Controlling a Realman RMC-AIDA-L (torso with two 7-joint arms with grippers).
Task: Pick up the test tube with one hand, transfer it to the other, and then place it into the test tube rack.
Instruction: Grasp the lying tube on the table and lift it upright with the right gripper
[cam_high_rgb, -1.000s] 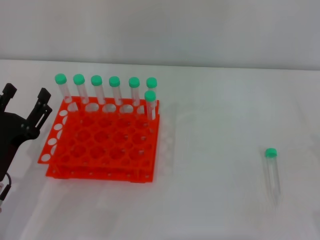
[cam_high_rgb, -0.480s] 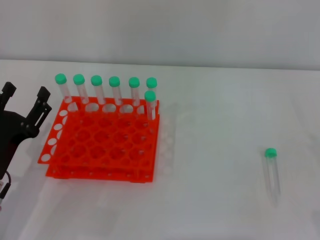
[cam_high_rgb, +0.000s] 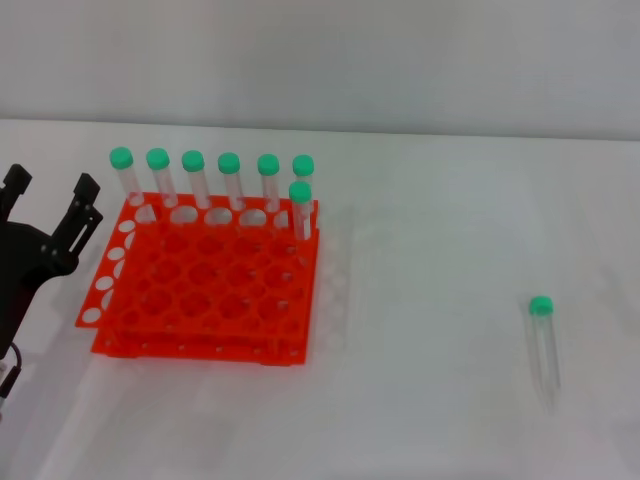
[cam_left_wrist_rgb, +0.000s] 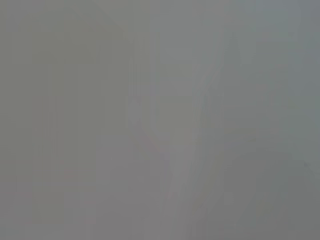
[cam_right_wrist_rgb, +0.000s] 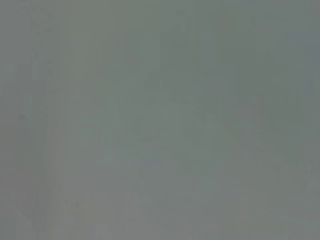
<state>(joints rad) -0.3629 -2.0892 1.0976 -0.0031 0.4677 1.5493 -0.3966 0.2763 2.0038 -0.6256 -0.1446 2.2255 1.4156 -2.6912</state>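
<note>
Left gripper (cam_high_rgb: 50, 197), fingers apart and empty, hovers just beside the rack (cam_high_rgb: 205, 285); the tube (cam_high_rgb: 543, 345) lies well apart on the bench (cam_high_rgb: 430, 250).

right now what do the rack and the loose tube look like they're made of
The rack looks like moulded plastic: bright orange-red, opaque, even in colour, two plates punched with round holes. The tube lying on the table looks like clear plastic, though glass can't be ruled out; the table shows through it. Its green cap looks like opaque plastic.
</note>
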